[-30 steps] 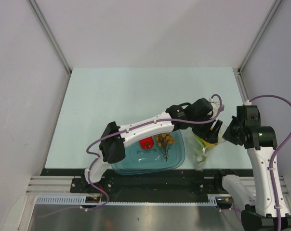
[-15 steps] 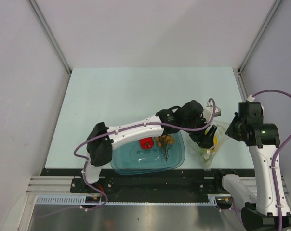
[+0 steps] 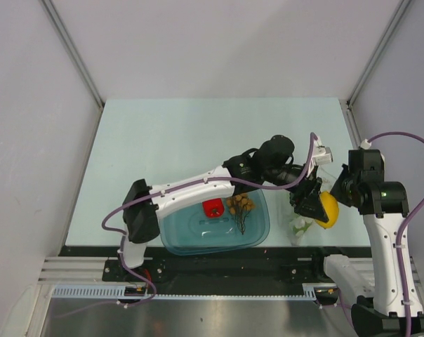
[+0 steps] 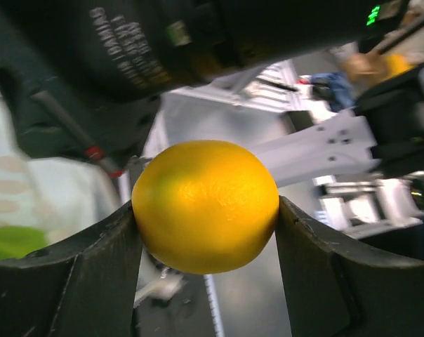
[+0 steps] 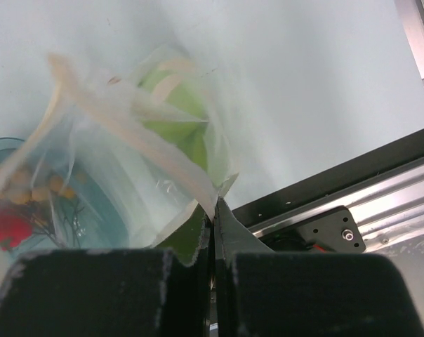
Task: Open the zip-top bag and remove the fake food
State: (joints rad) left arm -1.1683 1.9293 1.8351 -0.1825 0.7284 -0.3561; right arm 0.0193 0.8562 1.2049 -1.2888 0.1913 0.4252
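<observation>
My left gripper [image 3: 319, 205] is shut on a round yellow-orange toy fruit [image 3: 326, 208], which sits between both fingers in the left wrist view [image 4: 205, 205], clear of the bag. My right gripper [image 5: 213, 210] is shut on an edge of the clear dotted zip-top bag [image 5: 138, 165] and holds it up; in the top view the bag [image 3: 298, 226] hangs between the tub and the right arm. A green fruit [image 5: 184, 116] is still inside the bag. A red piece [image 3: 213, 208] and the bunch of orange-brown balls [image 3: 241, 204] lie in the teal tub [image 3: 191, 240].
The teal tub stands at the table's near edge, left of the bag. The black rail [image 3: 219, 263] runs along the front edge just below it. The right arm's wrist [image 3: 366, 189] is close to the held fruit.
My left gripper has pulled the yellow fruit out of the bag and moved right and up with it. The bag has sagged lower. The right arm has barely moved.
</observation>
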